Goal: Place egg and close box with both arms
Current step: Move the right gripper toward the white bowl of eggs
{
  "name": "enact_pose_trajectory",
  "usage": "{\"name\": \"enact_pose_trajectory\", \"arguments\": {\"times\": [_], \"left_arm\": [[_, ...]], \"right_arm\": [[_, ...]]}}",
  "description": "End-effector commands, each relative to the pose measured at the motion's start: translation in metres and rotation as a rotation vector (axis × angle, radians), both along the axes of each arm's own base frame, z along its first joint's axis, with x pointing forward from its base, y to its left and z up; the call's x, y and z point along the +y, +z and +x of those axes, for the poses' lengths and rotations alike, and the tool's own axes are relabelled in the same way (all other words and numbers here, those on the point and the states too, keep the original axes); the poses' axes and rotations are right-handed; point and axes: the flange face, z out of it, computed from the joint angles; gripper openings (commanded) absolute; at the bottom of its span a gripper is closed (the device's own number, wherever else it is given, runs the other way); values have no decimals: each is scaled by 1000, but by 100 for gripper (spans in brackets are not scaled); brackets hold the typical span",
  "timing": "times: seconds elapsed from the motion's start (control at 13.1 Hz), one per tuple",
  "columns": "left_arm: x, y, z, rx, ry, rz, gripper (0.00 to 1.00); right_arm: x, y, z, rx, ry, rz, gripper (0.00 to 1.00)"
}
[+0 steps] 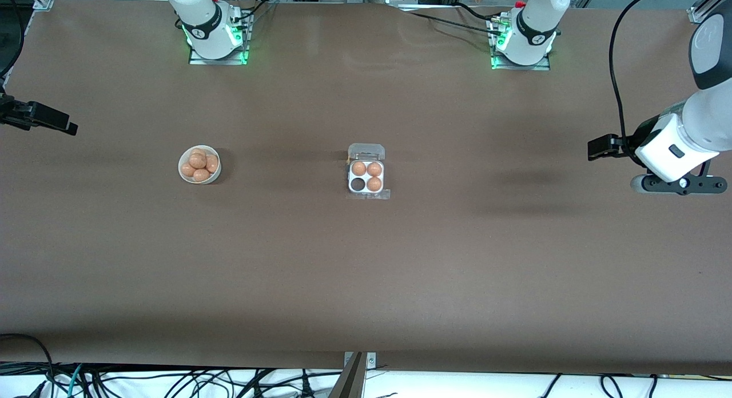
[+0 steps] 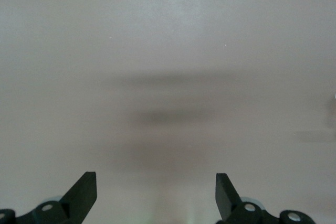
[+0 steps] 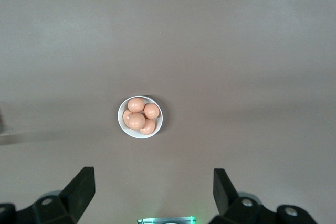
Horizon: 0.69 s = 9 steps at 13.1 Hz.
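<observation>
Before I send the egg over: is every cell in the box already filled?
No: in the front view the box holds three eggs, and the cell nearest the camera toward the right arm's end is empty.

Left gripper raised, fingers apart, right gripper likewise

From my left wrist camera I see the left gripper with its two black fingertips spread wide apart and nothing between them. Beneath the gripper lies the bare brown table. A soft, dark, smeared shadow falls on the surface just ahead of the fingertips, in line with the gap between them.
</observation>
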Motion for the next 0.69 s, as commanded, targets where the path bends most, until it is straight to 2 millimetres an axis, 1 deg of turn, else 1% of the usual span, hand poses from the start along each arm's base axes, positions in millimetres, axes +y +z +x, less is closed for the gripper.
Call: {"name": "enact_pose_trajectory", "arguments": {"times": [0.0,0.38,0.46,0.61], "left_arm": [[-7,3,6,-5,-5,-1,100],[-7,3,6,-6,-3,-1,100],[-3,4,6,-8,1,0,100],[-3,5,5,-8,1,-2,100]], "right_arm": [[3,7,2,-9,4,12,100],[4,9,1,-10,-8,10,100],[7,9,1,-10,-2,9,100],[8,8,1,-5,0,11,100]]}}
